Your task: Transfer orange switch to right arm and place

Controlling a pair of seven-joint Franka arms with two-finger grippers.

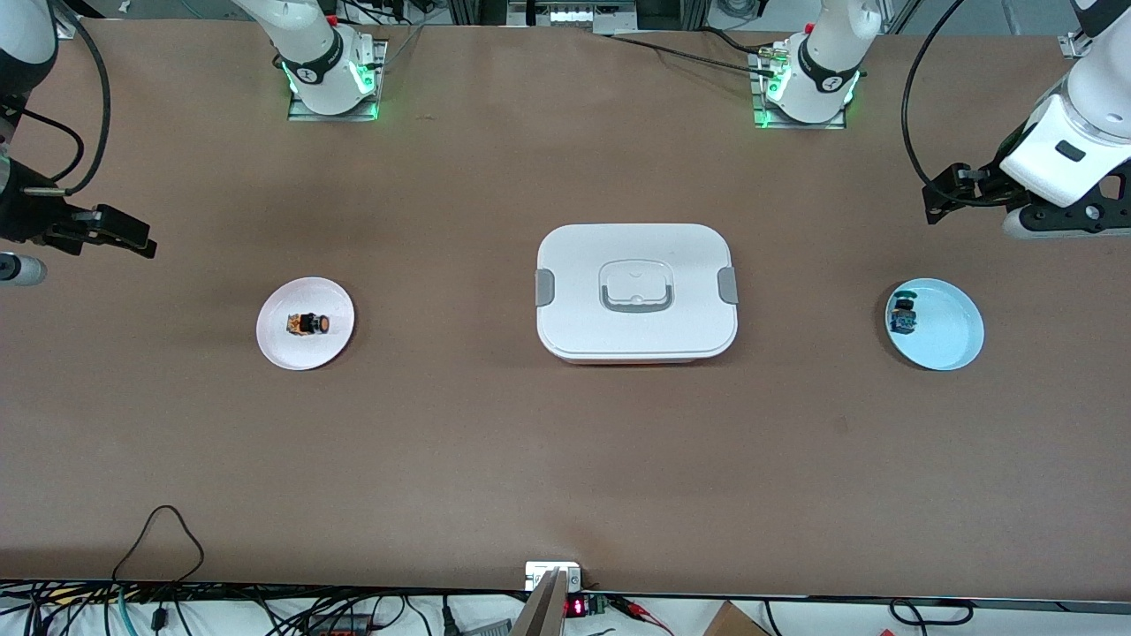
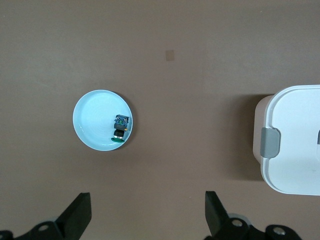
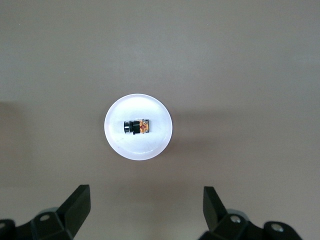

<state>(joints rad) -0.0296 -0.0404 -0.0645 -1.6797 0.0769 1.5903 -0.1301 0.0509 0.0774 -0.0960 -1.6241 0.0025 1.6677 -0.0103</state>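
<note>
The orange switch (image 1: 308,325) lies on its side on the white plate (image 1: 276,346), at the right arm's end of the tabletop. Both tools, left (image 2: 148,216) and right (image 3: 146,213), hang spread wide, holding nothing. Drop straight over it and pinch its black body.

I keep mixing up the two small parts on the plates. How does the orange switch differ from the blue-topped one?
The orange switch has an orange-brown end; the blue-topped switch shows blue and green. The orange one lies at the middle of a white plate toward the right arm's end; the blue-topped one sits at the edge of a pale blue plate toward the left arm's end. Both are tiny, black-bodied and untouched.
</note>
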